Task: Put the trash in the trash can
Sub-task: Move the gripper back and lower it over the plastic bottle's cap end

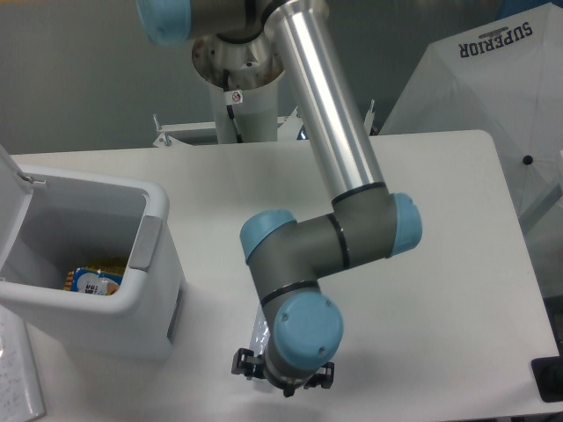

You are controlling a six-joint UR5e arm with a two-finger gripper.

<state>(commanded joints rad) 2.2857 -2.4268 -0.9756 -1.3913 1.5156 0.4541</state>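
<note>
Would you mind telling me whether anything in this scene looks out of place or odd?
Nothing looks spilled or damaged. The trash can stands upright with its lid open and a yellow-and-blue packet inside. The arm's wrist hides nearly all of the bottle and most of the tool.
</note>
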